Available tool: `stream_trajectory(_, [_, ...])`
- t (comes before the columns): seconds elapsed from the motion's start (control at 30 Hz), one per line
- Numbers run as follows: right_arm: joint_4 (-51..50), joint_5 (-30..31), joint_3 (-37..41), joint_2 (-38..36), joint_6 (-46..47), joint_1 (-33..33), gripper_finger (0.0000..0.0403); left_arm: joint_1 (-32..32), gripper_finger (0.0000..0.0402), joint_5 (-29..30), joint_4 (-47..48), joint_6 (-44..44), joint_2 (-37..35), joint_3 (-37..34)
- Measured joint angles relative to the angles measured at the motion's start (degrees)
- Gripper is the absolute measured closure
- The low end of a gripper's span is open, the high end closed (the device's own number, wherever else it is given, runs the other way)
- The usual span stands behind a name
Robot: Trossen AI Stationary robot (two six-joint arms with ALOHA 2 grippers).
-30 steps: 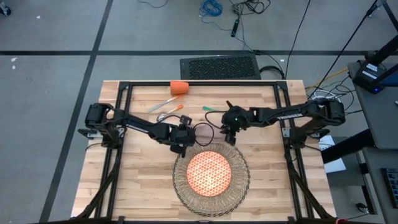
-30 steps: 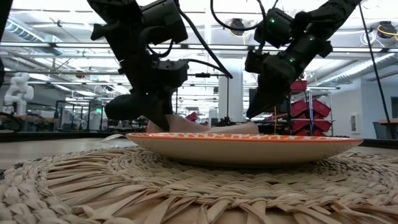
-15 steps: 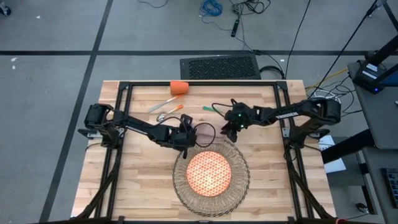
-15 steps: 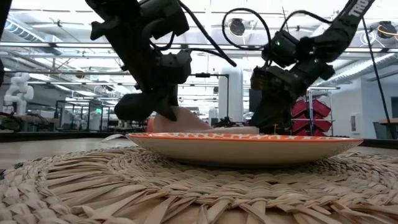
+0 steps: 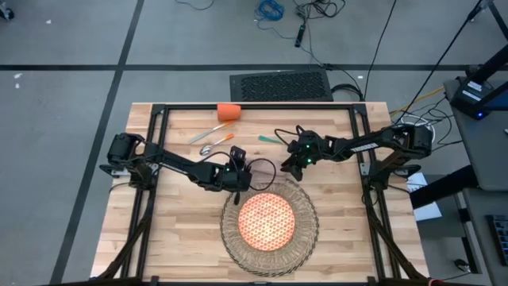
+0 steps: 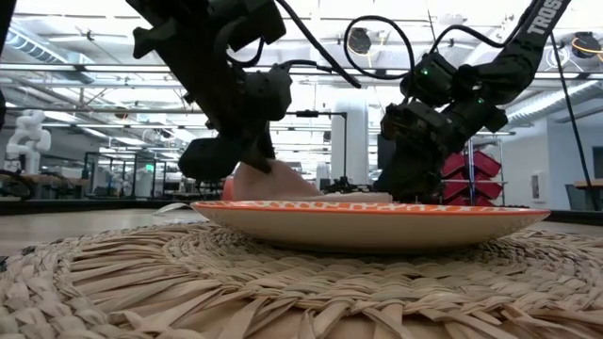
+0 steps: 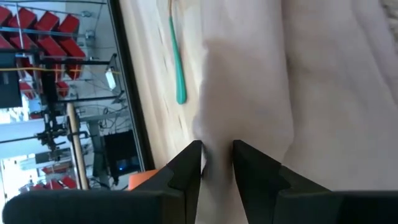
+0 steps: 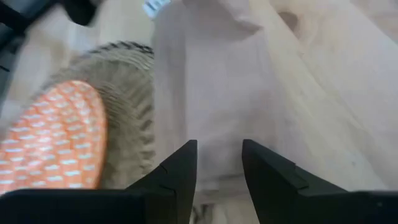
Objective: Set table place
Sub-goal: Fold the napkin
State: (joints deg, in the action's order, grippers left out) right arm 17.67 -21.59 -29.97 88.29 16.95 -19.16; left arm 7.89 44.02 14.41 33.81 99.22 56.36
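A beige napkin (image 6: 283, 184) lies stretched across the table (image 5: 175, 230) just behind the round woven placemat (image 5: 230, 238), which carries the orange-patterned plate (image 5: 267, 218). My left gripper (image 5: 236, 176) is shut on the napkin's left end and my right gripper (image 5: 292, 165) on its right end. Both slant down from their own sides. Farther back lie the green-handled fork (image 5: 270, 138), the orange-handled knife (image 5: 210, 133) and the spoon (image 5: 216, 144). The orange cup (image 5: 228, 111) stands at the far edge. My left gripper pinches a raised fold of the napkin (image 7: 217, 146) between its two fingers, slanting down from the table's left. The cloth beyond the fold spreads out over the table. My right gripper has the napkin's near edge (image 8: 217, 168) between its two fingers, slanting down from the table's right. From there the cloth runs flat along the wood beside the placemat (image 8: 130, 118).
The black metal frame (image 5: 254, 106) runs around the tabletop, and both arms' cables loop above the napkin. Bare wood lies left and right of the placemat. A black grille (image 5: 279, 85) sits on the floor beyond the far edge.
My right gripper has come down toward the table and tipped over, bringing its end of the napkin low behind the plate. My left gripper has turned at the wrist while rising a little, and the cloth at its end stands up in a hump.
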Motion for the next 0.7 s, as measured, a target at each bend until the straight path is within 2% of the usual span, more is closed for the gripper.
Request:
stream_trajectory(0.2, [-3.8,4.8,0.0,0.0,-2.6,-0.9,0.0286,0.7,0.0323,0.1,0.1,-0.2,0.0,0.0])
stream_trajectory(0.43, [-4.0,4.6,0.0,0.0,-3.4,-4.3,0.0286,0.9,0.0323,0.6,0.2,-0.3,0.0,0.0])
stream_trajectory(0.53, [-6.1,4.2,0.0,0.0,-3.9,-5.9,0.0286,0.9,0.0323,0.6,0.3,-0.3,0.0,0.0])
stream_trajectory(0.7, [-5.1,-0.9,0.0,0.0,-2.0,-6.7,0.0286,0.8,0.0323,0.0,0.5,-0.5,0.0,0.0])
